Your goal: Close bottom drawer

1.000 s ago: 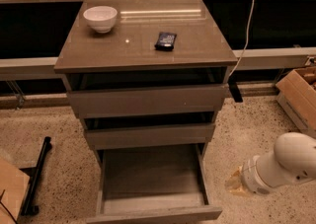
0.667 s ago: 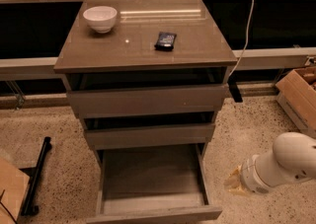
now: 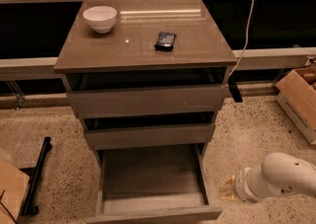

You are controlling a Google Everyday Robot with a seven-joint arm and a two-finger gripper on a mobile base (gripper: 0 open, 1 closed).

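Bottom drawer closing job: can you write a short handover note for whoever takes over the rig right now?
Gripper: low on the right of the cabinet, beside the bottom drawer and apparently not touching it.
Bottom drawer: pulled far out, and its tray looks empty.
Done: no closing is visible.
Left: bring the gripper to the front panel and push the drawer fully in.

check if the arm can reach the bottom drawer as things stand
Probably yes: the tool sits low, just right of the open bottom drawer, near its front corner, and only floor shows between them.
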